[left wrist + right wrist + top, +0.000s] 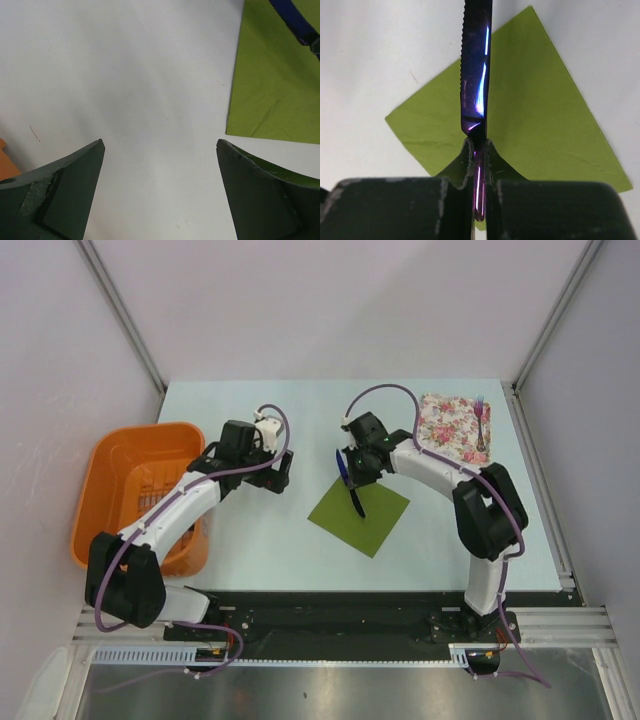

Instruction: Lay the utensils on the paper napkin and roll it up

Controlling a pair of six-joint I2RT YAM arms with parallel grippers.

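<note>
The olive-green paper napkin [360, 514] lies flat at the table's middle; it also shows in the right wrist view [545, 125] and at the right edge of the left wrist view [275, 85]. My right gripper [354, 478] is shut on a blue-purple knife [476, 85] and holds it above the napkin's upper left part, blade pointing away from the wrist. The knife also shows from above [350, 485] and in the left wrist view [295, 20]. A fork [480, 425] with a purple handle lies on the floral pad [453, 427]. My left gripper [280, 472] is open and empty over bare table, left of the napkin.
An orange basket [110, 475] stands at the table's left edge, beside the left arm. The pink-and-white floral pad sits at the back right corner. Grey walls and metal rails border the table on both sides.
</note>
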